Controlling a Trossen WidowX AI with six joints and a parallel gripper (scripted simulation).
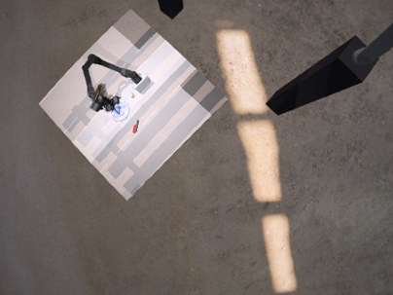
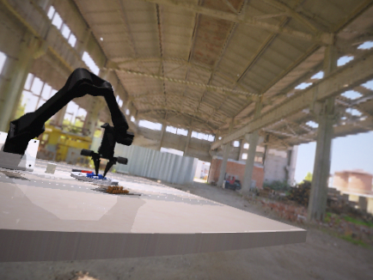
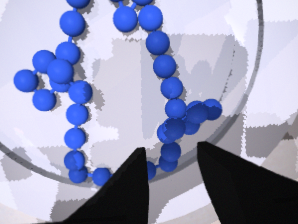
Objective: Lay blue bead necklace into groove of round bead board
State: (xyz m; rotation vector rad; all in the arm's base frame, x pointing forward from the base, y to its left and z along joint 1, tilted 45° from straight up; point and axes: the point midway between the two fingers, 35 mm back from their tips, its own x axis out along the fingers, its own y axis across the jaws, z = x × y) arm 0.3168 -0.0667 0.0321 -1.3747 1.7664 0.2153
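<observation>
The blue bead necklace (image 1: 119,110) (image 2: 91,174) (image 3: 164,66) lies in an irregular loop on the pale round bead board (image 3: 117,115) (image 2: 80,177). In the wrist view its two long sides run roughly parallel, with bunched beads on the left and at the lower right. The board's groove shows as a dark curved line; much of the necklace lies inside it, and the lower run is near the groove. My gripper (image 2: 100,175) (image 3: 171,153) points down, low over the board, with its fingers partly open. Beads show between and below the fingertips; none is gripped. The left finger hides part of the lower run.
An orange-brown beaded item (image 2: 117,190) (image 1: 98,90) lies on the table near the board. A red and black stick-like object (image 1: 136,127) lies on the board's other side. The arm's base (image 1: 143,84) stands on the table (image 2: 180,221).
</observation>
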